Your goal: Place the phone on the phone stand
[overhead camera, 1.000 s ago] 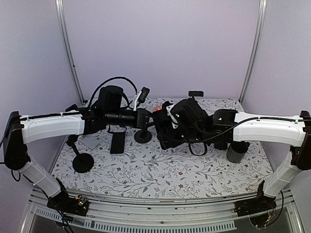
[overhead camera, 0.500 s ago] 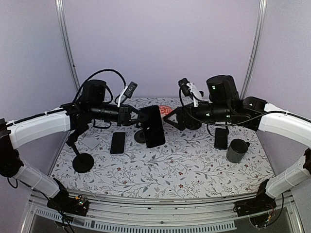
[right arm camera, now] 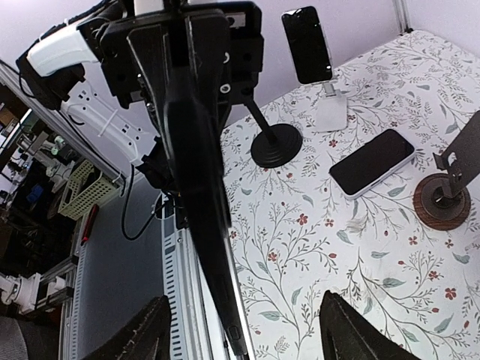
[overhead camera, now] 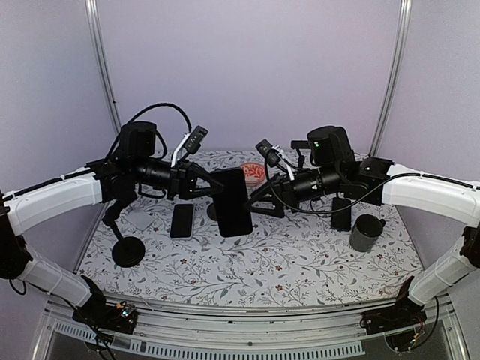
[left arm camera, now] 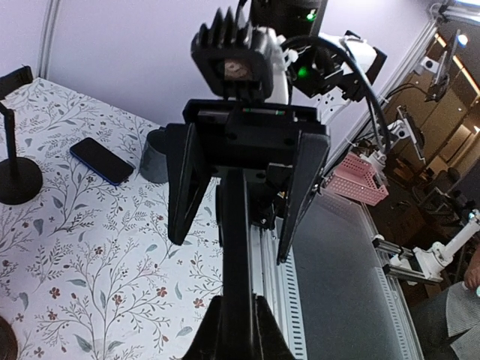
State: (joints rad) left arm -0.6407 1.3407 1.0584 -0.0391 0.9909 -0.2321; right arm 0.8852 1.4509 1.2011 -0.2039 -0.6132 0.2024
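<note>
Holding the black phone [overhead camera: 233, 202] upright in mid-air at the centre of the top view, my left gripper [overhead camera: 212, 187] is clamped tight on its left side, well above the flowered tablecloth [overhead camera: 300, 270]. My right gripper [overhead camera: 256, 199] sits just right of the phone with its fingers spread wide. In the left wrist view they stand either side of its thin edge without touching, so they grip nothing.

I judge this a handover or regrasp ahead of the placing. To do it well, I should centre the right fingers on the phone's flat faces and close squarely. The left should let go only once that hold is firm, since a slim slab can pivot in a corner pinch.

A phone stand on a brown round base [right arm camera: 442, 199] shows at the right edge of the right wrist view. Another stand, black-based [overhead camera: 128, 251], is at lower left of the top view.
</note>
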